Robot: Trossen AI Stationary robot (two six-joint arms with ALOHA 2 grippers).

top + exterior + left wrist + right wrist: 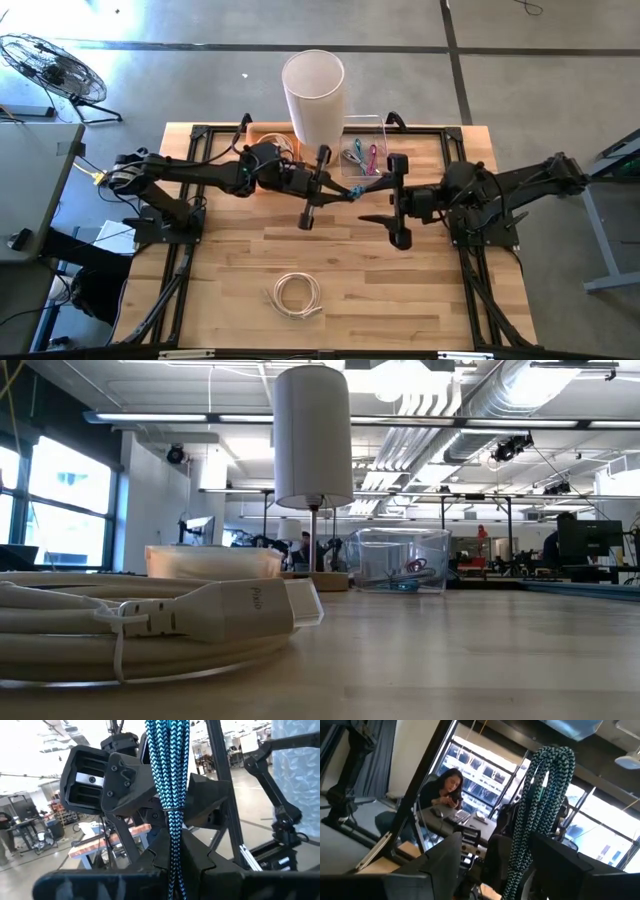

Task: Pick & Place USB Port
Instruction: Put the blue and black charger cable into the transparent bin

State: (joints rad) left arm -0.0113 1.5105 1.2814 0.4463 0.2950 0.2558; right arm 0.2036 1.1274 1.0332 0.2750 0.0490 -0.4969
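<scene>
A bundle of blue-and-black braided cable (352,192) hangs above the middle of the table between my two grippers. My left gripper (325,190) comes from the table's left and is shut on it; the bundle (170,780) fills the middle of the left wrist view. My right gripper (385,195) faces it from the right and stands open. The bundle's looped end (545,775) rises between its fingers in the right wrist view. A coiled white cable (297,295) with a white plug (250,610) lies on the near part of the table. My left gripper pinches the braided bundle between its two fingers, at a spot (174,865) below a thin tie around the strands. The fingers point about level toward the table's right. The bundle is lifted clear of the table and sticks out toward the right arm. My right gripper stands around the looped end; whether it touches the cable, I cannot tell.
A lamp with a tall white shade (313,95) stands at the far middle. Beside it are a clear box (365,150) with coloured cables and a shallow orange tray (268,133). A person sits at a desk beyond the table.
</scene>
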